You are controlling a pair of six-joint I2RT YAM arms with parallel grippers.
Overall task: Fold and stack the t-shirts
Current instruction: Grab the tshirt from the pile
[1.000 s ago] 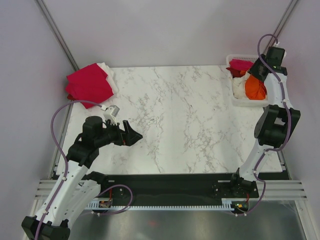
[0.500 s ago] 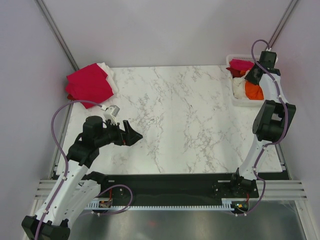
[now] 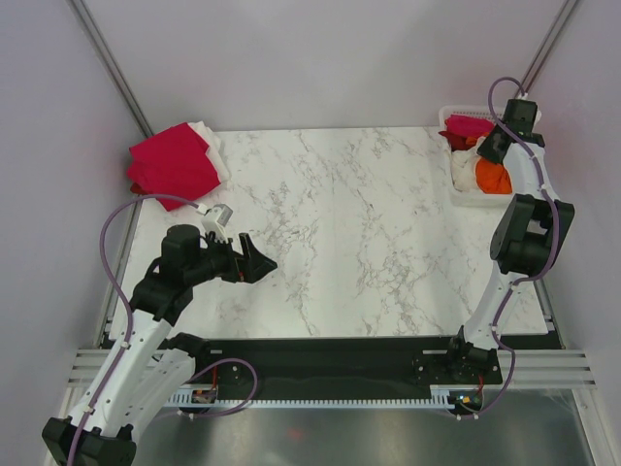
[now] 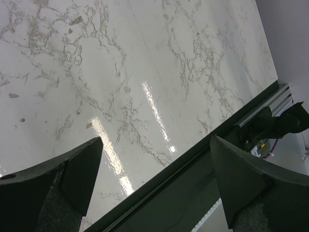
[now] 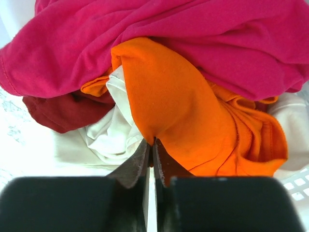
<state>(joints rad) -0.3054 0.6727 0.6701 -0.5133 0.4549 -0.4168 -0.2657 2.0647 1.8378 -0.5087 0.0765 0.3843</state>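
Now, right claw [image 5: 150, 143] pinching orange t-shirt [image 5: 178, 106], pink t-shirt [image 5: 193, 34] overlying it

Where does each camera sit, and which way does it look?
Top external: above and behind, looking down on the table, left arm and right arm visible.
Left wrist: on the left arm, facing bare marble; its open left hand flanks the view.
Right wrist: on the right arm, facing the basket; right hand pinches the orange t-shirt.
Shared: top and right wrist both show that t-shirt.
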